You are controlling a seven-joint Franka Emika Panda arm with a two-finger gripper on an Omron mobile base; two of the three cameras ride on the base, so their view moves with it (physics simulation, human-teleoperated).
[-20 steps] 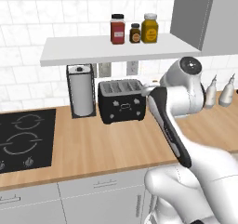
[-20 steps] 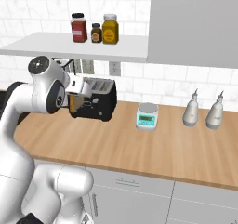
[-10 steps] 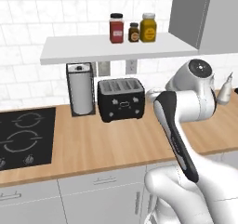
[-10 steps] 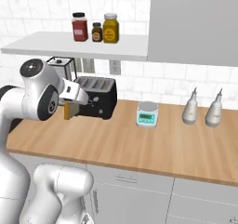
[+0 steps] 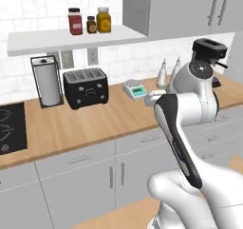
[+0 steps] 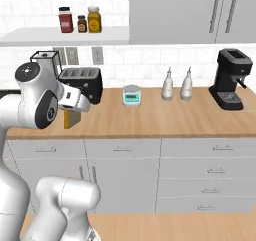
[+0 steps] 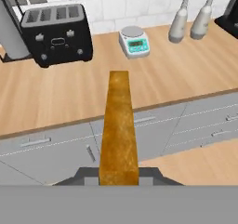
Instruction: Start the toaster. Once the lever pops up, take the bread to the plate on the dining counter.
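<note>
We saw the hand (image 7: 119,181) clenched on the thin golden-brown crusted slice of bread (image 7: 119,125), held edge-on in front of the wooden tabletop (image 7: 56,102); the black boxy toaster (image 7: 56,32) stood well apart at the tabletop's back, between a steel-framed paper-towel holder (image 5: 46,81) and a small teal-fronted scale (image 7: 134,42).

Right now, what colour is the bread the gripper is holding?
Golden brown along its crust edge; the bread shows best in the hand view.
</note>
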